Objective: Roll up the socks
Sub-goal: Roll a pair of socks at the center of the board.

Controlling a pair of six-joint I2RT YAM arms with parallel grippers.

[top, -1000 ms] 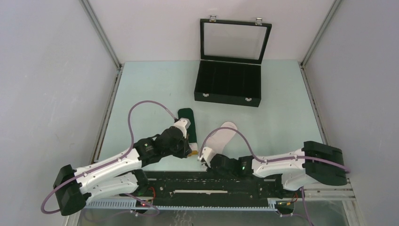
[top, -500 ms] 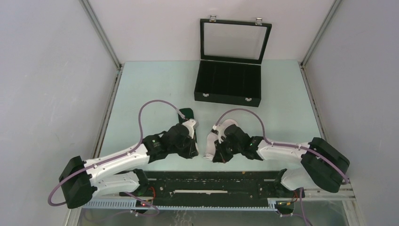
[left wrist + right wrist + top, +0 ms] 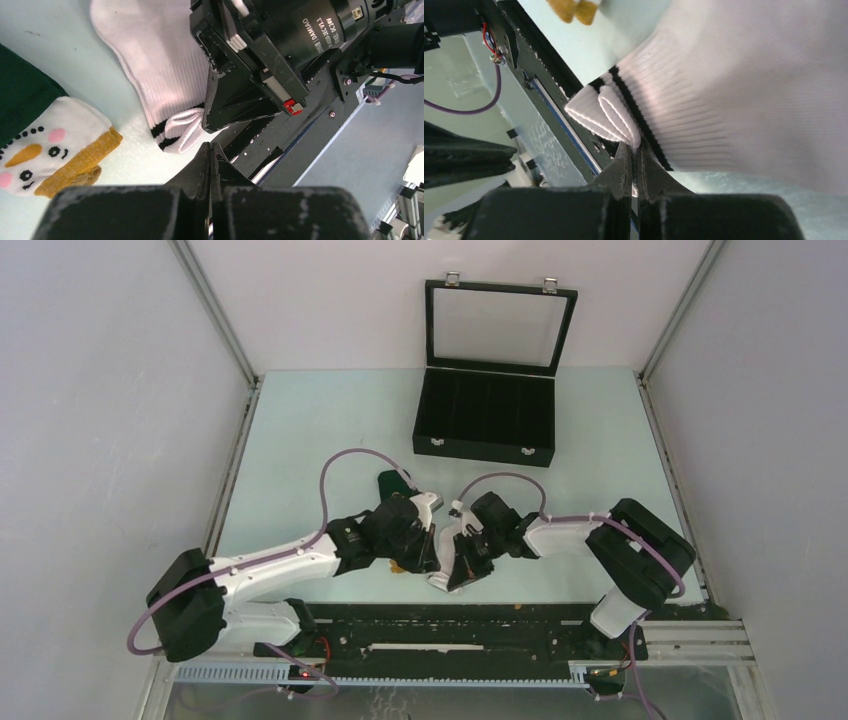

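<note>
Tools first: my left tool (image 3: 210,152) is clenched on nothing, its tips pressed together just beside the striped cuff of the white sock (image 3: 160,65). My right tool (image 3: 634,155) is clenched as well. Its own camera shows the tips nipping the folded edge of that cuff, right by the 2 black stripes.

From overhead, the 2 arms meet at the near middle of the tabletop (image 3: 320,420), wrists almost touching, and they hide most of the white sock. Through the left wrist camera I see it lying flat, its foot running toward 11 o'clock from the cuff.

At 9 o'clock of the cuff in that same view lies the green sock (image 3: 20,105), also flat. Its white end, which has a small face and an orange band, is nearest the cuff, with a strip of bare tabletop between the 2 socks. Overhead, its dark green end pokes out at 11 o'clock of my left wrist.

At 12 o'clock, well apart from both socks, a black case (image 3: 487,415) stands with its lid raised.
</note>
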